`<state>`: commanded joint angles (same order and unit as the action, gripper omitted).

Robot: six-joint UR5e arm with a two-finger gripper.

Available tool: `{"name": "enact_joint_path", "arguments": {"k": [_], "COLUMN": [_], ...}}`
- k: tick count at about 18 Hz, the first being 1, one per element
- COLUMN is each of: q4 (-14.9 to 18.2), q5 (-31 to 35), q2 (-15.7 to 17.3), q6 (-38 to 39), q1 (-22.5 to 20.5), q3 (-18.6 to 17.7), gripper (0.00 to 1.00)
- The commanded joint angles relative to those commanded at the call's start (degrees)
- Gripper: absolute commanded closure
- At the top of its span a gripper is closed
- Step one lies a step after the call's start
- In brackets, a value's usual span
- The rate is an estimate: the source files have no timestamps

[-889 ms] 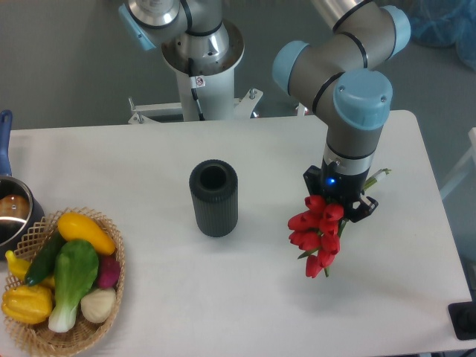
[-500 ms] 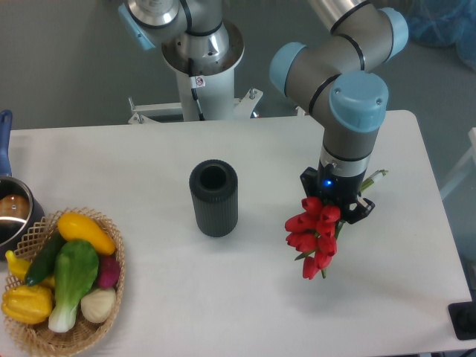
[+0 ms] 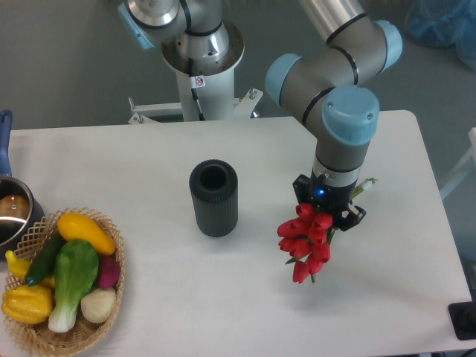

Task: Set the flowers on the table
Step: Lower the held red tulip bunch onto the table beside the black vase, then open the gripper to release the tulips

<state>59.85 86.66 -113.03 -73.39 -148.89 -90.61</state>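
Above the table (image 3: 149, 156), end effector (image 3: 328, 211) grips flowers (image 3: 305, 242).

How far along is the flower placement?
Done: the flowers are out of the dark cylinder and gripped. In hand: the gripper holds the stems, with the red heads hanging over the table right of the cylinder. Left: lowering them, if not already touching, and releasing.

White table (image 3: 134, 163) with rounded corners. Near the middle, 1 dark ribbed cylinder (image 3: 213, 198), upright, open-topped. At the left edge, 1 wicker basket (image 3: 37, 335) of vegetables and a pot (image 3: 11, 216).
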Motion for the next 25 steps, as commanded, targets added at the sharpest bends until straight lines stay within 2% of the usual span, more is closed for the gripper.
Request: {"name": "enact_joint_path", "arguments": {"k": [10, 12, 14, 19, 25], "q4": [-0.17, -0.18, -0.18, -0.18, -0.26], "q5": [0.18, 0.09, 0.09, 0.09, 0.0], "q2": [-1.32, -1.76, -2.2, -2.55, -2.2], "q6": [0.35, 0.09, 0.09, 0.0, -0.17], "q1": [0.7, 1.31, 1.41, 1.76, 1.76], "q3": [-1.58, -1.58, -1.58, -1.67, -1.58], "gripper": [0.49, 0.39, 0.21, 0.0, 0.0]}}
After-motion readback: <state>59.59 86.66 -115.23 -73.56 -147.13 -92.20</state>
